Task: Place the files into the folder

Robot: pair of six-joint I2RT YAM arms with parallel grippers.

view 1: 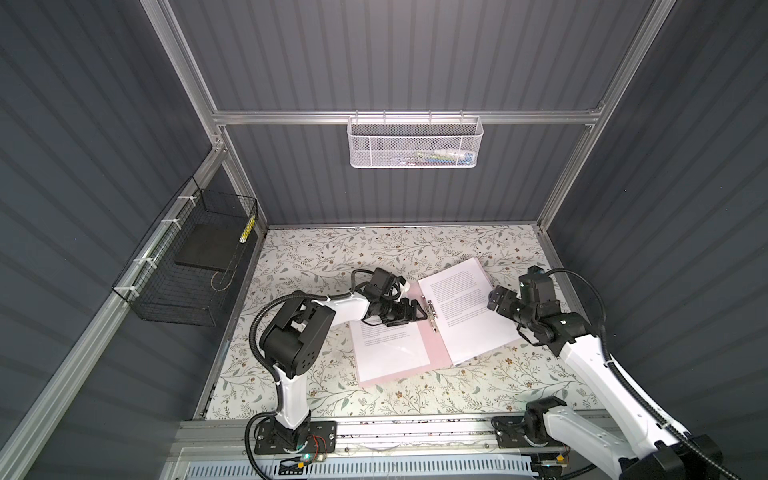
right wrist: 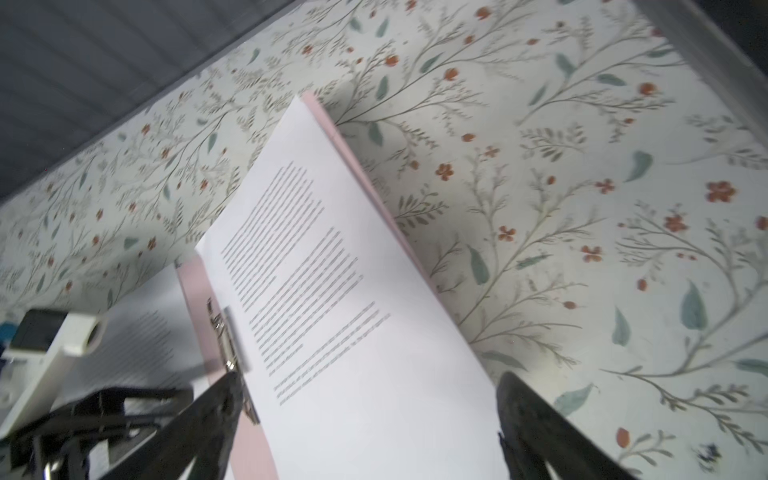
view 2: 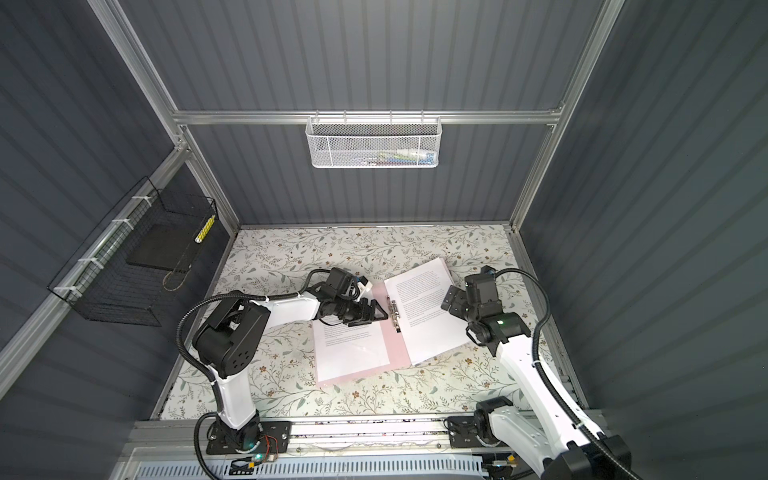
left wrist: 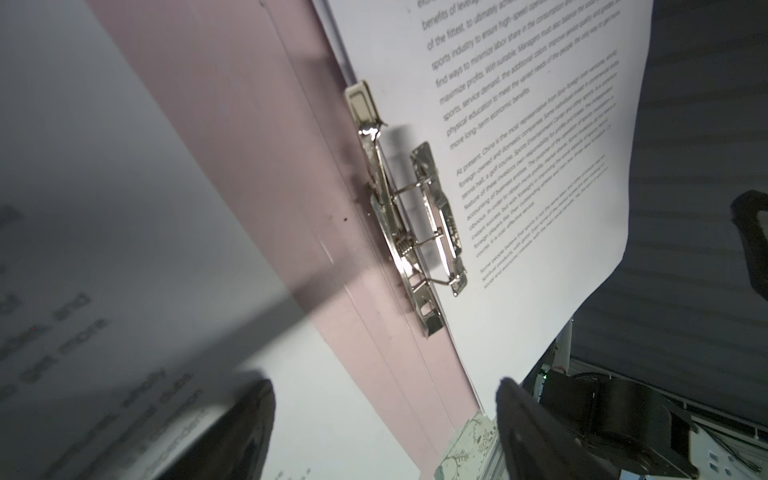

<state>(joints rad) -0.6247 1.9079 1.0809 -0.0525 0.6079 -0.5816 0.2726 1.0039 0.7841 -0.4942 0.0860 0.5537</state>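
As the floral table ran away from where I stood, the nearest of the task's things was a loose printed sheet, lying flat on the left cover of the open pink folder. Past it the folder's spine ran near to far, leaning a little leftward as it went. The metal lever clip lay lengthwise along that spine, around its middle. The left gripper pointed at the clip from the left, crosswise to its long axis, with its tips just beside it. Its jaws stood well apart and held nothing. On the right cover lay the stack of printed sheets, its inner margin in at the clip. The clip's pressing bar seemed raised off the paper, judging by the shadow under it in the left wrist view. The right gripper hung over that stack's outer edge, well apart from the clip, its jaws also wide and empty. The left arm was plainly the nearer one to the clip, so I judged any work on it would fall to that side. The loose sheet had yet to join the rest under the bar.
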